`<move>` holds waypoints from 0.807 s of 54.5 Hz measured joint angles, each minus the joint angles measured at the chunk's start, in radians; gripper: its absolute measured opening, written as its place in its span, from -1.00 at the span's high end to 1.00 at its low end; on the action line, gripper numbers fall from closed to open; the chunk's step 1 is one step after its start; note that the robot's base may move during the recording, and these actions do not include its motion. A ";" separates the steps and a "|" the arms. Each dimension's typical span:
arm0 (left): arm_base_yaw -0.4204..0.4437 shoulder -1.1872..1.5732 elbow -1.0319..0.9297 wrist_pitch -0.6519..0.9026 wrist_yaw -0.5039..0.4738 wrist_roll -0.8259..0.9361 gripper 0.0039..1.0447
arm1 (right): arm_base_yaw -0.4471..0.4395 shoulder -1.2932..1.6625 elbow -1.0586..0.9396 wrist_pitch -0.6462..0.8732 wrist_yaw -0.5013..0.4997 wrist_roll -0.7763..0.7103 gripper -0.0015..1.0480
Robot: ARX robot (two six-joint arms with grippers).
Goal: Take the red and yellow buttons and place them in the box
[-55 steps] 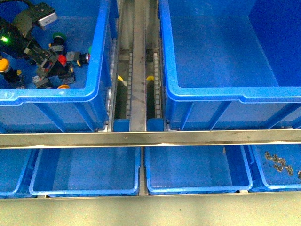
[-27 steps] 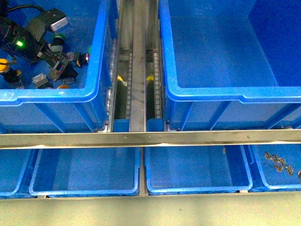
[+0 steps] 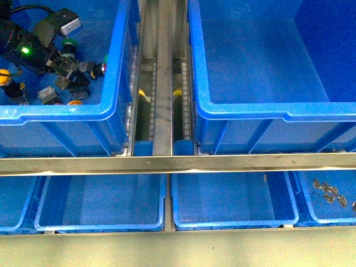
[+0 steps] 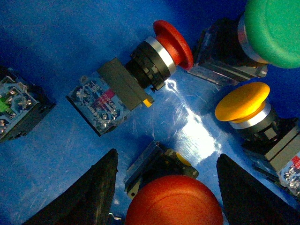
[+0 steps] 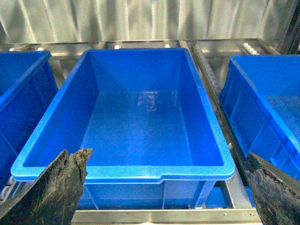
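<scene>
My left gripper [image 3: 65, 68] is down inside the left blue crate [image 3: 55, 113] and open around a red button [image 4: 173, 202], whose round cap stands between the dark fingers [image 4: 93, 192]. Below it on the crate floor lie another red button [image 4: 171, 44], a yellow button [image 4: 241, 101] and a green-capped switch [image 4: 274, 28]. In the front view a yellow button [image 3: 4, 78] lies at the crate's left wall. The box [image 3: 267, 108] is the large crate on the right, with nothing in it. My right gripper [image 5: 164, 154] hangs open in front of the box [image 5: 126, 171]; the front view does not show it.
A steel roller track [image 3: 162, 83] runs between the two crates. A steel rail [image 3: 178, 162] crosses in front, with shallow blue trays [image 3: 100, 225] below it. The rightmost tray holds small metal parts [image 3: 328, 192]. Another switch body [image 4: 18, 108] lies near the left gripper.
The left arm has swung and shifted a little back in the left crate and the red button is between its open jaws. The right side looks the same.
</scene>
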 joint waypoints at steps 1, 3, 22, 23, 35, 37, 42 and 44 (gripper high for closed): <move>0.000 0.000 0.000 0.001 0.001 -0.003 -0.19 | 0.000 0.000 0.000 0.000 0.000 0.000 -0.88; -0.001 0.000 0.000 0.004 0.002 -0.005 -0.12 | 0.000 0.000 0.000 0.000 0.000 0.000 -0.88; 0.006 0.000 0.000 0.006 0.014 -0.051 0.37 | 0.000 0.000 0.000 0.000 0.000 0.000 -0.88; 0.006 0.000 0.000 0.006 0.014 -0.053 0.37 | 0.000 0.000 0.000 0.000 0.000 0.000 -0.88; 0.027 -0.013 -0.008 0.036 0.040 -0.154 0.37 | 0.000 0.000 0.000 0.000 0.000 0.000 -0.88; 0.038 -0.036 -0.024 0.055 0.051 -0.196 0.37 | 0.000 0.000 0.000 0.000 0.000 0.000 -0.88; 0.069 -0.097 -0.062 0.076 0.079 -0.301 0.37 | 0.000 0.000 0.000 0.000 0.000 0.000 -0.88; 0.082 -0.121 -0.078 0.080 0.091 -0.348 0.37 | 0.000 0.000 0.000 0.000 0.000 0.000 -0.88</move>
